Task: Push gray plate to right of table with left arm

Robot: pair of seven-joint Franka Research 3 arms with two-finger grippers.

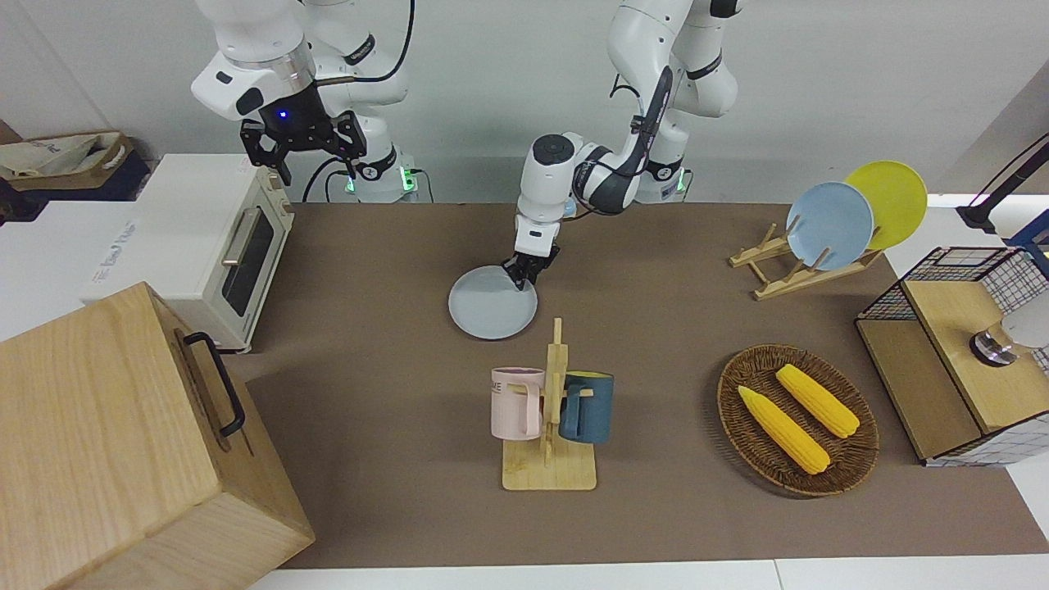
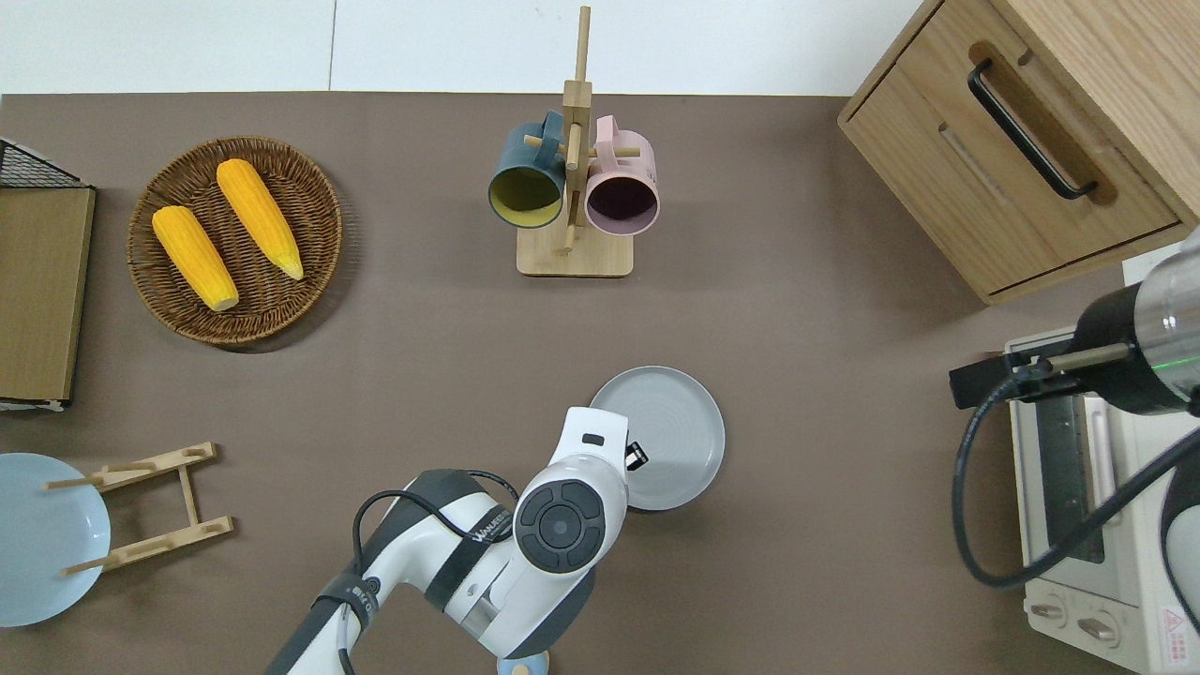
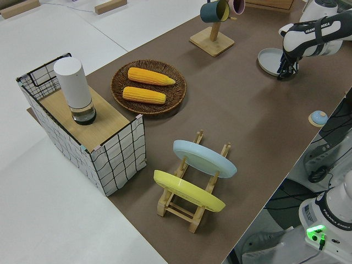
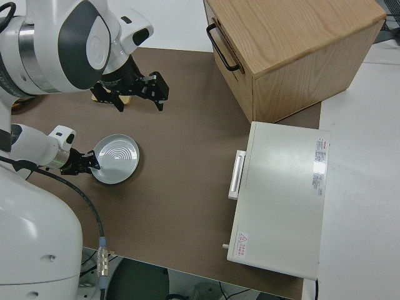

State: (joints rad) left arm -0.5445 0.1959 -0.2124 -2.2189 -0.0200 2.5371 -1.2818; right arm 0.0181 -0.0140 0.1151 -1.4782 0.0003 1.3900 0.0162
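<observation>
- Black fingertips of the left gripper [image 1: 522, 279] sit low at the rim of the gray plate [image 1: 492, 302], on the side facing the left arm's end of the table; whether they are spread or closed I cannot tell, though they appear to press the plate, not hold it
- Placed there, the tips can shove the plate sideways toward the right arm's end, which fits the task
- Pale and shallow, the plate lies flat near the middle of the table [image 1: 393, 246], nearer the robots' edge than the wooden mug rack [image 1: 551, 426] with its pink and dark blue mugs, and the slide is judged all but done
- White, the left arm [image 2: 525, 553] bends low so the wrist stays close over the surface
- Parked, the right gripper [image 1: 301, 141] has its fingers spread wide and holds nothing
- Matte brown covering looks smooth, so the plate should slide easily
- Toward the right arm's end stand a white toaster oven [image 1: 215, 246] and a wooden cabinet [image 1: 123, 442], which limit the travel
- At the other end are a basket of corn [image 1: 796, 419] and a plate rack [image 1: 799, 262]
</observation>
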